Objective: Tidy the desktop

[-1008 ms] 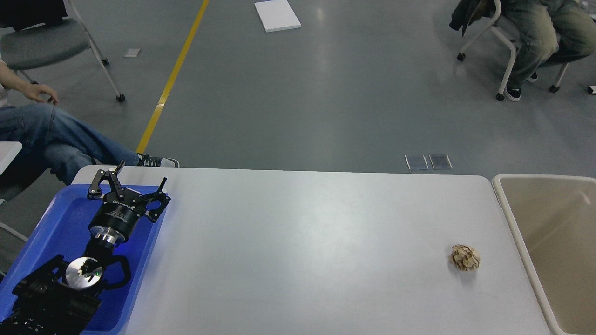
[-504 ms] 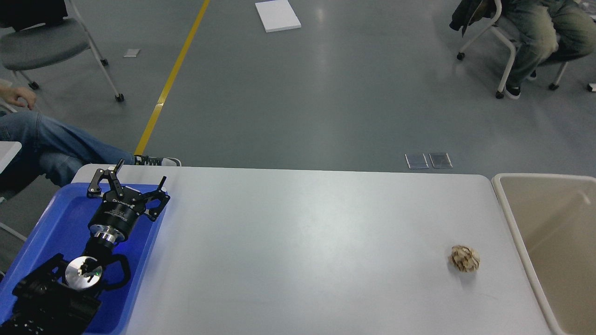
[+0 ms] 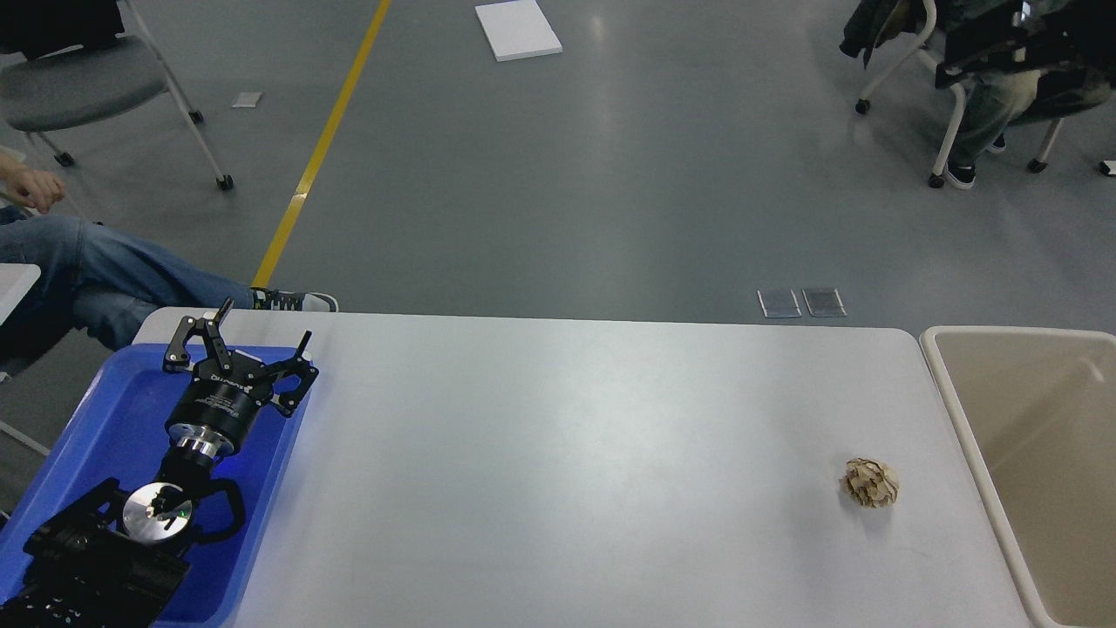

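Note:
The desktop [image 3: 558, 453] is a large white-grey tabletop with rounded corners. A crumpled brown paper ball [image 3: 870, 482] lies on it near the right end. My left gripper [image 3: 261, 324] is open and empty, hovering over the far end of the blue tray [image 3: 105, 419] at the table's left. My right gripper is coming into view at the top right.
A beige bin [image 3: 1029, 453] stands just past the table's right edge. A seated person's legs [image 3: 113, 279] are beyond the table's far left corner. Chairs and another seated person [image 3: 1003, 78] are on the grey floor behind.
My left arm and the paper ball have not moved. The person on the left shifted an arm and legs slightly; my right arm came into view at the top right.

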Robot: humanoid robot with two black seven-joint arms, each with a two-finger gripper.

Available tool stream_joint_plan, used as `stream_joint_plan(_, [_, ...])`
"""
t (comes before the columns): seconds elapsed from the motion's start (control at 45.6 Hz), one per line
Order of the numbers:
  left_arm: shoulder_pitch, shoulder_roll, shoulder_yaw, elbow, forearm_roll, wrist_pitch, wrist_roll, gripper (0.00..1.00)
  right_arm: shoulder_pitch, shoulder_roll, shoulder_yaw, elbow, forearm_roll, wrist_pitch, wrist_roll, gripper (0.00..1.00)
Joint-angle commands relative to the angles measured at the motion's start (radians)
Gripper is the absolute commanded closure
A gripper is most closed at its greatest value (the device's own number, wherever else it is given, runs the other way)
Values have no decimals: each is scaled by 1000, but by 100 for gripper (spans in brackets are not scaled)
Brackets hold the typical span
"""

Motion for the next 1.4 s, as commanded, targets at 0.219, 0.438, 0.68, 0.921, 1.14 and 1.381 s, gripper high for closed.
stream_joint_plan(0.219, [0,0,-1,0,-1,0,-1,0,-1,145,-36,102,-5,83,-3,0])
stream_joint_plan(0.438, [0,0,-1,1,-1,0,-1,0,-46,130,-36,123,9,146,-5,0])
stream_joint_plan(0.68, [0,0,-1,0,-1,0,-1,0,-105,99,-36,125,9,146,-19,0])
stream_joint_plan(0.921, [0,0,-1,0,-1,0,-1,0,-140,94,-36,125,7,146,-22,0])
stream_joint_plan(1.14, [0,0,-1,0,-1,0,-1,0,-140,93,-36,123,7,146,-23,0])
stream_joint_plan(1.381, [0,0,0,1,-1,0,-1,0,-140,84,-36,125,7,146,-23,0])
